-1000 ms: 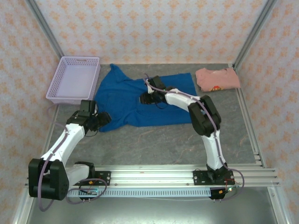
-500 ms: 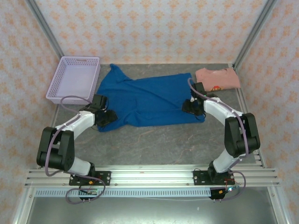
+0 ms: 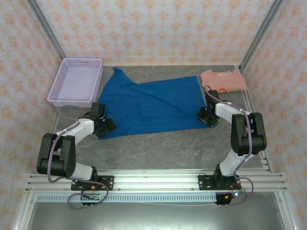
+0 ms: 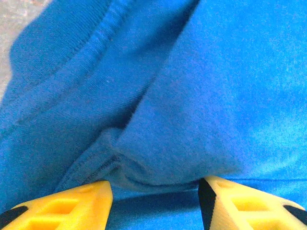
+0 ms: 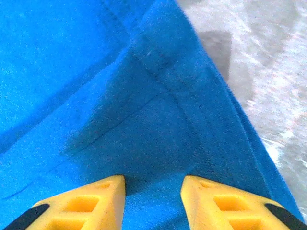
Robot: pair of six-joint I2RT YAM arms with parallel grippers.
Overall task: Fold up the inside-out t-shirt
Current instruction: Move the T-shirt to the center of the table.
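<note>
The t-shirt lay spread across the middle of the grey desk, one plain blue face up, its long side running left to right and a sleeve pointing toward the far left. A basket sat at the far left corner just beside that sleeve, and a folded pink shirt lay at the far right, close to the t-shirt's far right corner. The left gripper was low at the near left edge of the cloth; its yellow fingers stood spread, with a bunched fold and hem seam rising just ahead of the gap. The right gripper was down at the near right corner, its fingers parted over flat cloth beside the stitched hem, bare desk showing past the edge.
</note>
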